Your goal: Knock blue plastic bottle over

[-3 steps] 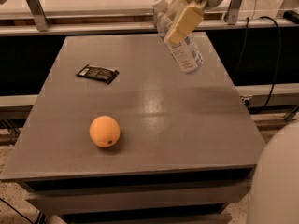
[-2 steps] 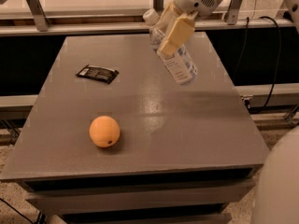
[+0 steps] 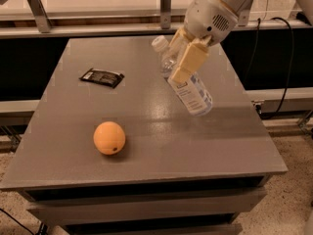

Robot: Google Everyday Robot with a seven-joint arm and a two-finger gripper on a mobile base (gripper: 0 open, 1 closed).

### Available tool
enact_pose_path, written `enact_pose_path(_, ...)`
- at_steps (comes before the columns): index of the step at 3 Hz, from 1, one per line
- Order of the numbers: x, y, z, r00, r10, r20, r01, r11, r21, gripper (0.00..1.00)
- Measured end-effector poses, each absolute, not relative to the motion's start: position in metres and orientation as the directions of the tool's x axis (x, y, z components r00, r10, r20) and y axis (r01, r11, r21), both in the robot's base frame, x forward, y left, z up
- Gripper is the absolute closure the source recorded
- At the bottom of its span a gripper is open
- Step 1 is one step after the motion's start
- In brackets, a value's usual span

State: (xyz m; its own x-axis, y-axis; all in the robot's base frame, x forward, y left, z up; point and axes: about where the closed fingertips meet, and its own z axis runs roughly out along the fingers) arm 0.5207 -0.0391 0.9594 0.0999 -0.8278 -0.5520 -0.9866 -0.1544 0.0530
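Note:
The blue plastic bottle [image 3: 196, 96] is a clear bottle with a white cap and a pale label. It leans steeply over the right half of the grey table [image 3: 146, 146], cap up and to the left, base low near the tabletop. My gripper [image 3: 176, 66] reaches in from the upper right. Its cream fingers [image 3: 190, 58] sit on either side of the bottle's upper part and grip it. I cannot tell whether the base touches the table.
An orange [image 3: 109, 137] lies on the front left of the table. A dark snack packet [image 3: 101, 77] lies flat at the back left. A metal rail [image 3: 98, 27] runs behind the table. Black cables [image 3: 288, 62] hang at the right.
The gripper and the tilted bottle have moved toward the front of the table and lower. The bottle leans further over. The orange and the packet have not moved.

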Motion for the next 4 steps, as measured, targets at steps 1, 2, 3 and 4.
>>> enact_pose_path(1, 0.517, -0.035, 0.942, 0.087, -0.853, -0.514, -0.983, -0.156, 0.093, 1.0)
enact_pose_path(2, 0.521, -0.029, 0.925, 0.083, -0.887, -0.453, -0.982, -0.151, 0.116, 0.82)
enact_pose_path(3, 0.524, -0.033, 0.916, 0.07, -0.907, -0.416, -0.983, -0.134, 0.127, 0.6)
enact_pose_path(4, 0.526, -0.043, 0.91, 0.032, -0.906, -0.421, -0.983, -0.106, 0.153, 0.36)
